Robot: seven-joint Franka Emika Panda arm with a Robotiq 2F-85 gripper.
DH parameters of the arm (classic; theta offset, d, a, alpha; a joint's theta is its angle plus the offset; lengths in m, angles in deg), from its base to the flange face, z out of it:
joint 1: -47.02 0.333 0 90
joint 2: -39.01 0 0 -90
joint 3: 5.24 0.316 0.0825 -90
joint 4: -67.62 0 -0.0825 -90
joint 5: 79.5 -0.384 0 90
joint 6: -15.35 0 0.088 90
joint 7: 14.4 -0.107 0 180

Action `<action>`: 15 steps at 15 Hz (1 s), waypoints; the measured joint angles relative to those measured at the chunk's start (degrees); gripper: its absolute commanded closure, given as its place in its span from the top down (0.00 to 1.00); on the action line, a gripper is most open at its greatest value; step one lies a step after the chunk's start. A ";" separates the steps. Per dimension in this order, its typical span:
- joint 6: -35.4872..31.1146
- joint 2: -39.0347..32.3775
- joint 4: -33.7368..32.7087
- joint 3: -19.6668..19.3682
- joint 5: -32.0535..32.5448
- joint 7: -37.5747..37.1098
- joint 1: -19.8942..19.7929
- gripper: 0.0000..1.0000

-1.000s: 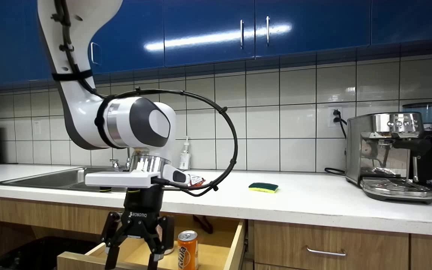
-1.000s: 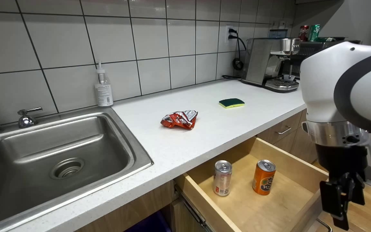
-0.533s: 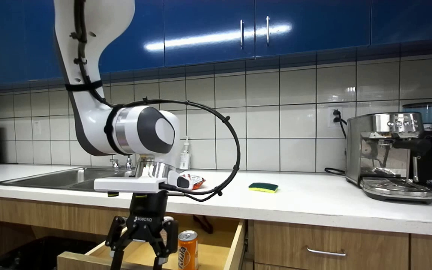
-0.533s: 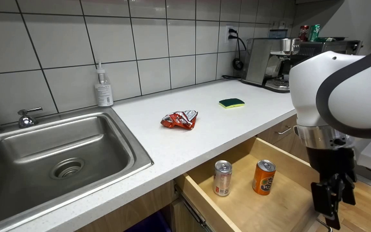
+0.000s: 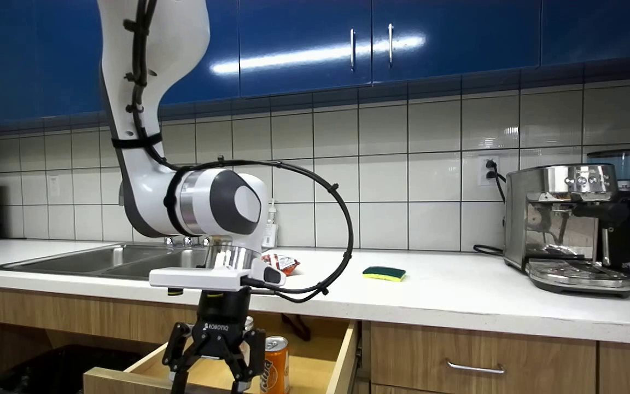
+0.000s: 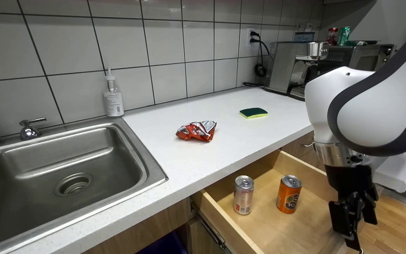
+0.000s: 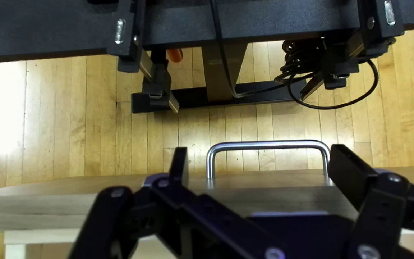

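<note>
My gripper (image 7: 260,149) is open and empty over the front edge of an open wooden drawer (image 6: 277,231). In the wrist view the drawer's silver handle (image 7: 268,144) shows below, between the two fingers; contact cannot be told. In both exterior views the gripper (image 5: 209,386) (image 6: 360,229) points down at the drawer front (image 5: 123,378). An orange can (image 6: 289,194) and a pale can (image 6: 244,195) stand upright inside the drawer, apart from the gripper. In an exterior view the orange can (image 5: 275,366) is beside the gripper's right finger, and the pale can (image 5: 249,324) is partly hidden behind it.
The white counter (image 6: 153,141) bears a red wrapper (image 6: 197,132) and a green-yellow sponge (image 6: 253,113). A sink (image 6: 76,151), a soap bottle (image 6: 113,98) and a coffee machine (image 5: 561,219) stand along it. A black table (image 7: 250,18) with cables (image 7: 336,107) faces the drawer.
The arm and open gripper have moved right and down in an exterior view, and left and slightly down in an exterior view, over the drawer front. The cans and drawer have not moved.
</note>
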 measured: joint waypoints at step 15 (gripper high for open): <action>-4.40 -3.46 -4.08 0.49 0.50 0.08 0.01 1.00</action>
